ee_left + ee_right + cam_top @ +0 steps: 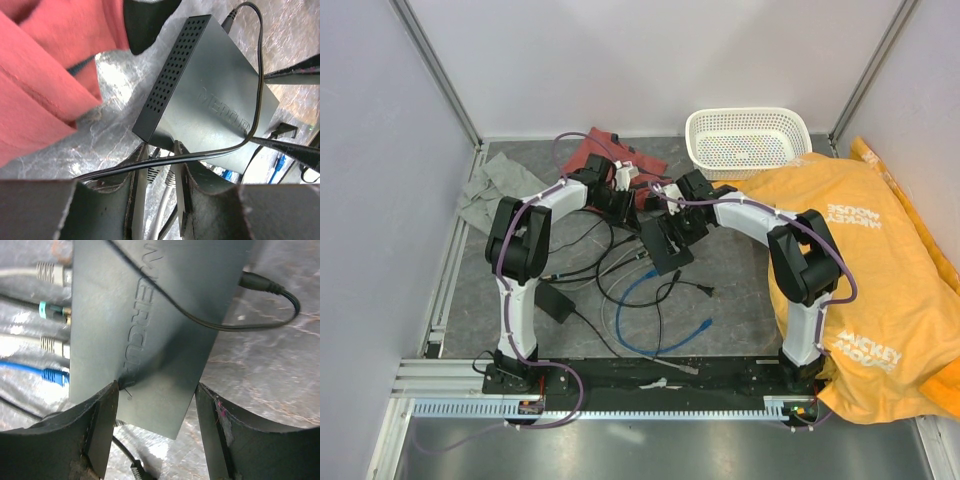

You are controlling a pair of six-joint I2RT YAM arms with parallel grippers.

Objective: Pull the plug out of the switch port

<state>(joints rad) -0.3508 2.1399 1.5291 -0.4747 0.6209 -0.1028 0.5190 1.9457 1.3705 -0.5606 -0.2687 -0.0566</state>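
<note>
Switch (665,245) is sitting mid-table, between both arms. Right gripper (157,390) is spreading wide across its end, one finger at the outer edge and the other's tip on the top face, so it isn't clamping both edges. Left gripper (157,172) is sitting half-closed around pale cables (162,205) at the port side; can't tell if it's pinching a plug.

Risks:
- Black power cord (257,85) is draping over the box and across the left jaws, likely snagging on a pull.
- Right gripper is only touching the corner end, so the box could be pivoting out.
- Row of plugs (50,342) is sitting tight together, so grabbing the wrong one is easy.
</note>
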